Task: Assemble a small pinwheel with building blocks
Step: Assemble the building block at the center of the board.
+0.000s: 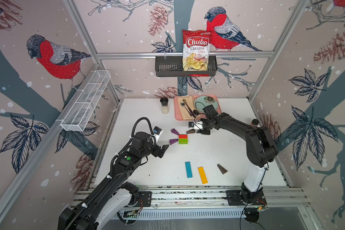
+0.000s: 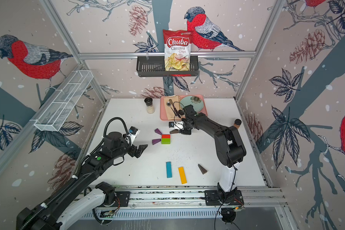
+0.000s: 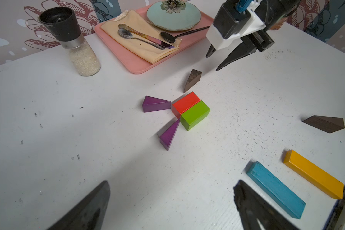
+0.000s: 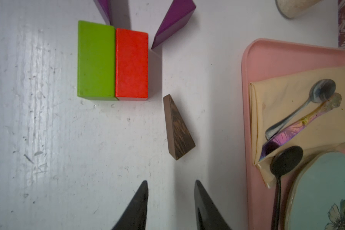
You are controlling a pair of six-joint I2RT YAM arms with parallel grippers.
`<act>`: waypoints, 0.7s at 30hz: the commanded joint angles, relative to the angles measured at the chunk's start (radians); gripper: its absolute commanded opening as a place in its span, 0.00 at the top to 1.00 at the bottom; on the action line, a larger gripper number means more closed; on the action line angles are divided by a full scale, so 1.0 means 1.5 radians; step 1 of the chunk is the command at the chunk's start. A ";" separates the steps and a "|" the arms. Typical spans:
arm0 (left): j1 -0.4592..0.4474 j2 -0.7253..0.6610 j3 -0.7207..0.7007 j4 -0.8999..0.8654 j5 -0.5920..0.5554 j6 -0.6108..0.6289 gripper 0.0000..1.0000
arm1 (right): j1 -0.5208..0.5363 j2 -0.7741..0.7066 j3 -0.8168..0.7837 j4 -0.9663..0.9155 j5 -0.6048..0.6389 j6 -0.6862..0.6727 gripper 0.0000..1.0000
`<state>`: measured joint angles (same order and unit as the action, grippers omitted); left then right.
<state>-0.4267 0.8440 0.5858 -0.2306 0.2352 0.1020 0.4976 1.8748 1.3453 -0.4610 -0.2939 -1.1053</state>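
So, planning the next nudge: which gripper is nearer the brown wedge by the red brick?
Right. Right gripper just beside the brown wedge, not touching; left gripper off beyond the purple wedges.

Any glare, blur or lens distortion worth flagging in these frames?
In both top views the wide lens splays the frame posts. In the left wrist view the left gripper fingers blur in the foreground. In the right wrist view a sheen glares on the table beside the green block.
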 commanded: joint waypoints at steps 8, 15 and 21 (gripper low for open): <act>0.001 0.001 0.009 0.025 -0.031 -0.016 0.04 | 0.015 0.017 -0.030 0.079 -0.006 0.184 0.71; 0.001 -0.008 0.006 0.014 -0.037 -0.016 0.04 | 0.016 0.035 -0.032 0.089 0.020 0.195 0.71; 0.001 -0.006 0.008 0.014 -0.035 -0.017 0.04 | 0.014 0.050 -0.020 0.101 0.031 0.199 0.70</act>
<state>-0.4267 0.8349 0.5896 -0.2234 0.1837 0.0822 0.5205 1.9423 1.3022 -0.3332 -0.2611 -0.8307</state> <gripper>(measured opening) 0.962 0.299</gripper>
